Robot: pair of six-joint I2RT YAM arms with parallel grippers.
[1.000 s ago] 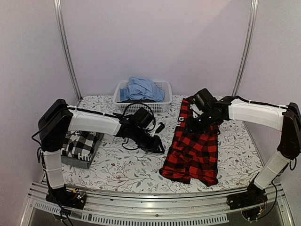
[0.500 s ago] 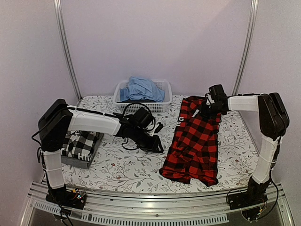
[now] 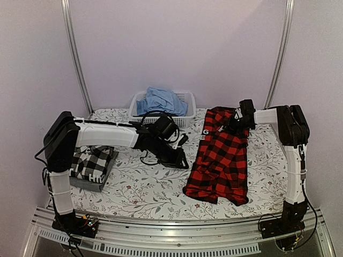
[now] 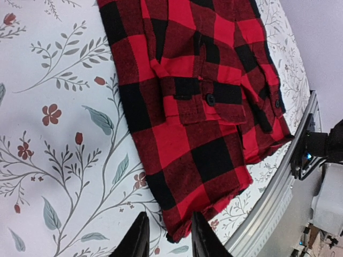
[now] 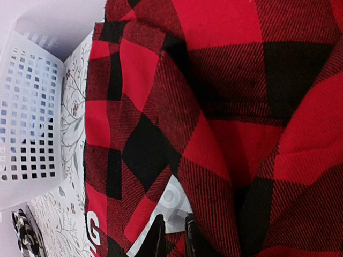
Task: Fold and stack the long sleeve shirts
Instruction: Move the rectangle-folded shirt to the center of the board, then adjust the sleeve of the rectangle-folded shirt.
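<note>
The flannel [image 3: 222, 160] lay spread on the 3 o'clock half of the table [image 3: 144, 190], its length running from 12 to 6. The right gripper [image 3: 235, 124] sat at the flannel's 1 o'clock corner. Its fingers [image 5: 156, 238] were pressed nearly together, not yet closed on the red-and-black cloth. White letters on the flannel showed at its 10 o'clock edge.

The left gripper [image 3: 183, 163] hung over the table's centre, near the flannel's 9 o'clock edge but apart from it. Its fingers [image 4: 138, 241] stood a narrow gap apart and held nothing, and the flannel's hem corner showed beyond them.

The check shirt [image 3: 92, 162] lay folded at the table's 9 o'clock edge, on a grey block [image 3: 86, 184]. At 12 o'clock stood a white basket [image 3: 188, 101] with blue cloth [image 3: 161, 100] heaped in it.
</note>
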